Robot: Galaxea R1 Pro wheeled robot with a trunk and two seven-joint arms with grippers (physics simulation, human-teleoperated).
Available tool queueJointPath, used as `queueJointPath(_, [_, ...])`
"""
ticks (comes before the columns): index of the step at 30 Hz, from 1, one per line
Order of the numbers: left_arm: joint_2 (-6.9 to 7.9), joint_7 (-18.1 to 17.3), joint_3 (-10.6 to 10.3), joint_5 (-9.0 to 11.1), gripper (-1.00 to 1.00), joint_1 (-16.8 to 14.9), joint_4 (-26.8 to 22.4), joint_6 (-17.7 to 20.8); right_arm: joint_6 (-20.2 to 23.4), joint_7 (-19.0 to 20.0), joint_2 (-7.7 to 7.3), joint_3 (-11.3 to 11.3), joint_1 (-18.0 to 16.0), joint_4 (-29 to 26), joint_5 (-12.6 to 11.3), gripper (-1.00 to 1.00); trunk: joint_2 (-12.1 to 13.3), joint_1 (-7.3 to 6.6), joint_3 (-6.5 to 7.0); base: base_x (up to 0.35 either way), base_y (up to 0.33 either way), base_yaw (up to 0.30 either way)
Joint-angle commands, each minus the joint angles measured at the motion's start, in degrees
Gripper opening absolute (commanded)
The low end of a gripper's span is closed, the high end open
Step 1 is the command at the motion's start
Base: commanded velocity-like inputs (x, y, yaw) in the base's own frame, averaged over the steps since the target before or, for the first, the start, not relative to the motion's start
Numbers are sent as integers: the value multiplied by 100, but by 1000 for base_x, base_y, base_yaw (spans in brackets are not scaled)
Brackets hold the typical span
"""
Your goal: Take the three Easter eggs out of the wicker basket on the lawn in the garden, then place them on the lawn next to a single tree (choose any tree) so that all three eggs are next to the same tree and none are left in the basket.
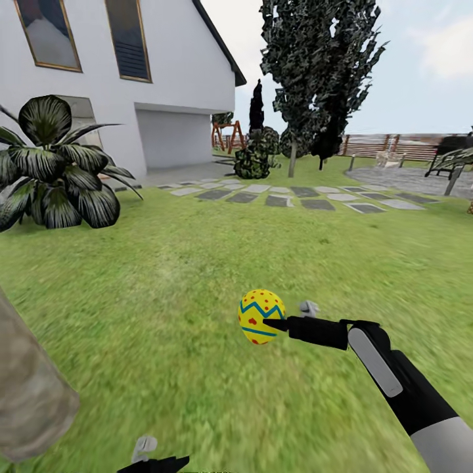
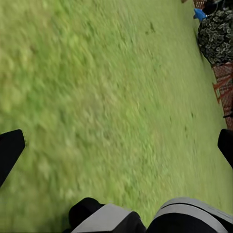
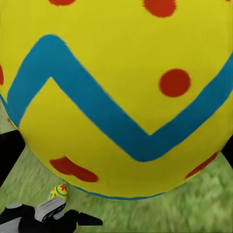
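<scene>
Yellow egg (image 3: 121,92) sits clamped in your right hand (image 1: 272,323), held above the lawn (image 1: 164,295). Bring it toward the grey trunk (image 1: 29,387) off past your left hand (image 2: 116,145), get low, then let go gently so it doesn't roll. Left hand's fingers are apart, empty. Count: one egg gripped, a second egg (image 3: 59,191) on the grass in the right wrist view, one trunk.
</scene>
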Motion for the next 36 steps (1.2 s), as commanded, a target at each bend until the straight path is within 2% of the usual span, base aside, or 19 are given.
queueJointPath(1, [4,-11,-42,55,100,-4,0,35,15,31,-5,2,-5,-2,1,-100,-3,-1,-11,0,0,262])
queueJointPath(22, [10,-4,-13,71,100,-4,129,35,12,31,-5,11,-6,-10,1,-100,-3,-1,-110,5,-4,262])
queueJointPath(36, [3,-4,-13,65,100,-7,129,35,8,31,1,11,-5,-1,1,-100,-3,-1,-176,170,-229,262])
